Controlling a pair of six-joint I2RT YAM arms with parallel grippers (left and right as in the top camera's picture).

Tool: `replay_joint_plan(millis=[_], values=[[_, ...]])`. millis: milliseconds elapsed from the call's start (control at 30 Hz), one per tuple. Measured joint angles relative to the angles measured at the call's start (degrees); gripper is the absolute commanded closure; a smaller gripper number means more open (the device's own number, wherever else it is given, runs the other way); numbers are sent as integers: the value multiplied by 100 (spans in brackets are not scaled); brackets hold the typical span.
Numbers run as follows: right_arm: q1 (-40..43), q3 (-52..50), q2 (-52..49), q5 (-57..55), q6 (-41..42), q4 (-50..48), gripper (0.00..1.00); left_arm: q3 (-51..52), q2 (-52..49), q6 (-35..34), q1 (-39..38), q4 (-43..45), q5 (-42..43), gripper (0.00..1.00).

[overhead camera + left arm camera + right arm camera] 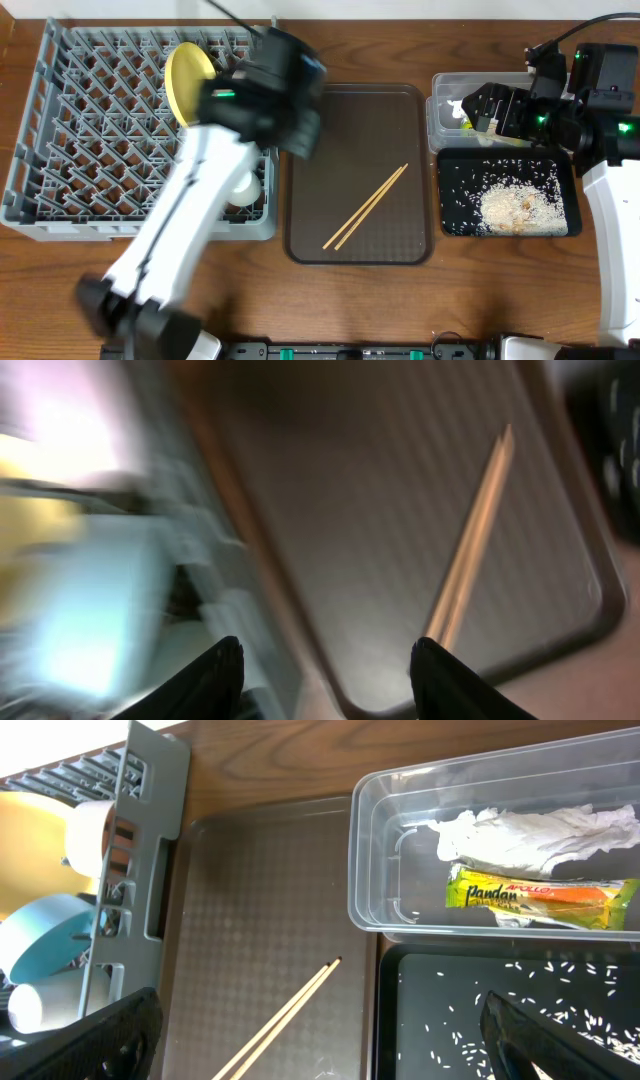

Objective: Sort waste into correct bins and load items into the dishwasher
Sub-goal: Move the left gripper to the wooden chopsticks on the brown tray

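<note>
A large square grey plastic dish rack (60, 120) fills the left of the wooden table (330, 300). A round yellow plate (187, 80) stands on edge among its pegs. A light blue bowl (45, 935) sits in the rack near its right wall, with pale white crockery just beside it. Which piece that is cannot be told.

The left arm reaches over the rack's right edge, and its picture is blurred. The left tool (330, 680) has its fingers spread, with nothing between them. It hangs over the border of the rack and the flat dark brown serving tray (360, 120).

Two pale wooden chopsticks (366, 207) lie side by side, slanted, on that tray.

To the right, a clear plastic rectangular tub (370, 850) holds crumpled white paper (520, 825) and a green-and-orange snack wrapper (540, 895). The wrapper reads "Pandan"; its smaller print is too fine to read. Just in front of the tub, a shallow black rectangular tray (455, 215) holds whitish rice scraps (515, 205), heaped towards its right and scattered elsewhere.

The right tool (320, 1005) is spread wide and empty, hovering near the tub's left end.
</note>
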State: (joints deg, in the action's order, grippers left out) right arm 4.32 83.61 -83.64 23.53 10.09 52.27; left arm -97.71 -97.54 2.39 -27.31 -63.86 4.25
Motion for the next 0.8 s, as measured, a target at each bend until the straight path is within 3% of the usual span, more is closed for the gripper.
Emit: replay_joint_plan(millis=[167, 367, 800], values=[[0, 0, 0, 0, 0, 0, 1, 446, -1049, 201, -828, 361, 177, 45], [0, 0, 0, 0, 0, -2, 1, 450, -2024, 243, -1078, 726, 249, 45], [0, 0, 0, 0, 0, -2, 1, 450, -2221, 343, -1064, 809, 361, 41]])
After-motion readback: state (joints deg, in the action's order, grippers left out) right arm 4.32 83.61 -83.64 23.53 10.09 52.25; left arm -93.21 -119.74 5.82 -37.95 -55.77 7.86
